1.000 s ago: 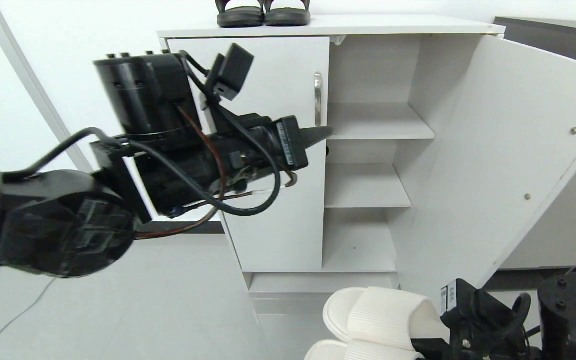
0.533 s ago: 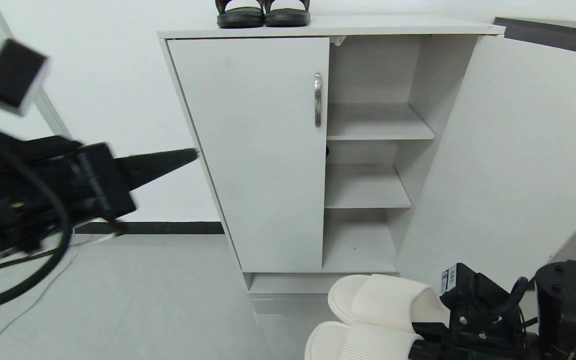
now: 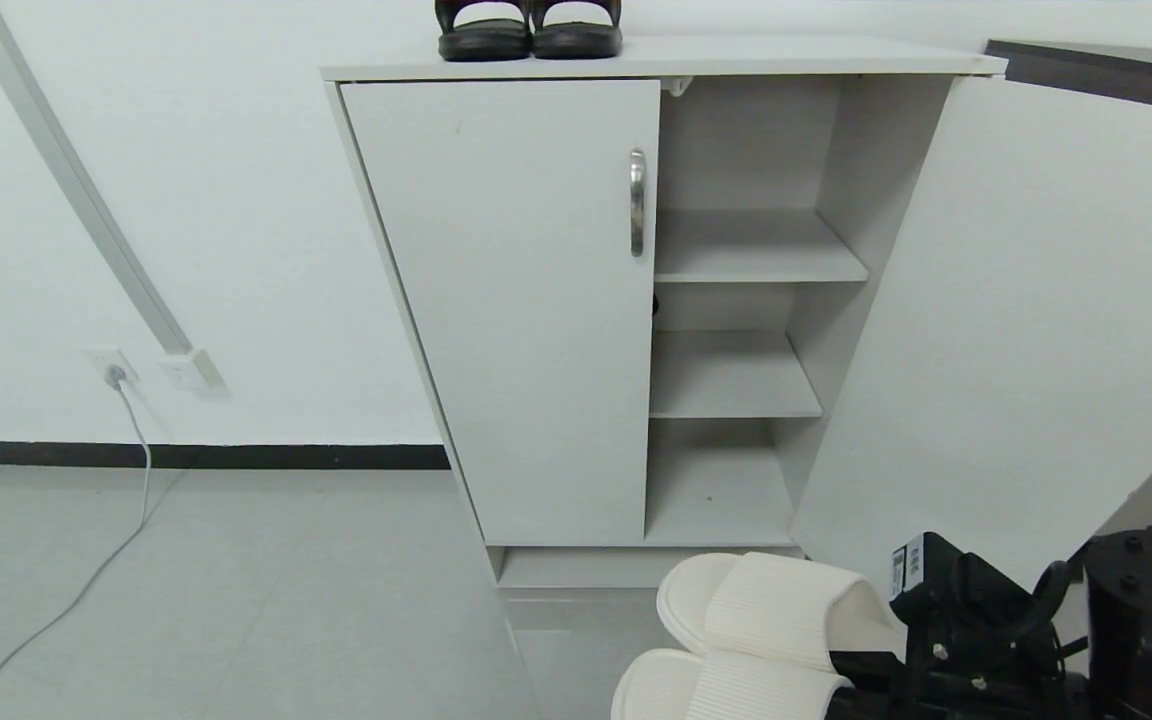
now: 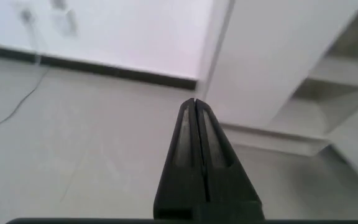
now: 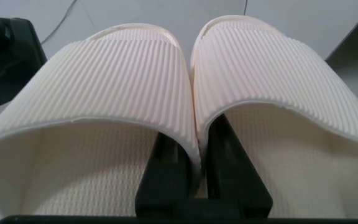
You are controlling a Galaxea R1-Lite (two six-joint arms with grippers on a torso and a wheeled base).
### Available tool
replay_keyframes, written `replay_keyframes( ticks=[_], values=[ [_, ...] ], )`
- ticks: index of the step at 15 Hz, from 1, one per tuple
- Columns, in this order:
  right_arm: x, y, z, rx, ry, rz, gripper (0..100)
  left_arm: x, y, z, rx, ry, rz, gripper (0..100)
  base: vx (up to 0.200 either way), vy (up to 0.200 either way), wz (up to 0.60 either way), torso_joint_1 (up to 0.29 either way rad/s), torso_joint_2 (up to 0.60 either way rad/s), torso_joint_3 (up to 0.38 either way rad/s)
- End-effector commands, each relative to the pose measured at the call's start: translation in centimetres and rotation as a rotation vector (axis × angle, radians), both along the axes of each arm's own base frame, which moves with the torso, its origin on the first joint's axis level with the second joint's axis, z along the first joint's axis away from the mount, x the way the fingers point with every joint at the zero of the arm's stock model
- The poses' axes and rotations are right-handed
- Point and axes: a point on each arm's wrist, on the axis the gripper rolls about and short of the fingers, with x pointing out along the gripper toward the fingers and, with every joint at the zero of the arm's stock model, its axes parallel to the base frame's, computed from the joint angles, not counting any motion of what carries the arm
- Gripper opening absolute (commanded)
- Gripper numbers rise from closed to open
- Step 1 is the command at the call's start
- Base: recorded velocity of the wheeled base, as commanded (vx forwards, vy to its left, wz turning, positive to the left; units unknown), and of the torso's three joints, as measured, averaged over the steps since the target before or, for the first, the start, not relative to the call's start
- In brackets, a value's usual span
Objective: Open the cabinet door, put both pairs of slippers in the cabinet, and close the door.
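White slippers point(image 3: 756, 630) pinched in right claw point(image 5: 196, 169), near open door point(image 3: 1016, 330) edge; left claw point(image 4: 194, 113) closed, apparently over floor point(image 4: 73, 137).

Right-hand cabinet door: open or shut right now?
Open. The right-hand door stands swung wide, baring the shelves inside; the left-hand door sits shut, flush with the cabinet front.

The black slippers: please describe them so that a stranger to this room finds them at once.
Find the white cabinet against the wall, its right door open. The black slippers stand side by side on its top board, above the closed left door. They are dark and up high; the white slippers are low down in front of the cabinet.
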Motion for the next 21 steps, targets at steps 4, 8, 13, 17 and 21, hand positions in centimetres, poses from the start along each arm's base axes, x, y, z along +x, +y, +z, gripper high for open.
replay_keyframes(
  ticks=[4, 8, 13, 17, 21],
  values=[
    [0.1, 0.1, -0.1, -0.003, 0.000, 0.000, 0, -2.3, -0.3, -10.1, 0.048, -0.071, 0.003, 0, 0.000, 0.000, 0.00, 0.000, 0.00, 0.000],
    [0.2, 0.2, -0.3, -0.013, 0.008, 0.004, 0, -1.5, -0.8, -10.8, 0.062, -0.158, -0.212, 0, 0.000, 0.000, 0.00, 0.000, 0.00, 0.000],
    [0.4, 0.5, -0.6, -0.021, 0.015, 0.003, 0, -1.3, -0.5, -11.2, 0.096, -0.155, -0.089, 0, 0.000, 0.000, 0.00, 0.000, 0.00, 0.000],
    [2.5, 3.1, -1.0, -0.061, 0.004, -0.172, 0, -1.3, -0.5, -11.2, 0.077, -0.162, -0.087, 0, 0.000, 0.000, 0.00, 0.000, 0.00, 0.000],
    [6.7, 10.9, -1.7, 0.039, -0.020, -0.700, 0, -1.3, -0.5, -11.2, 0.078, -0.162, -0.090, 0, 0.000, 0.000, 0.00, 0.000, 0.00, 0.000]
  ],
)
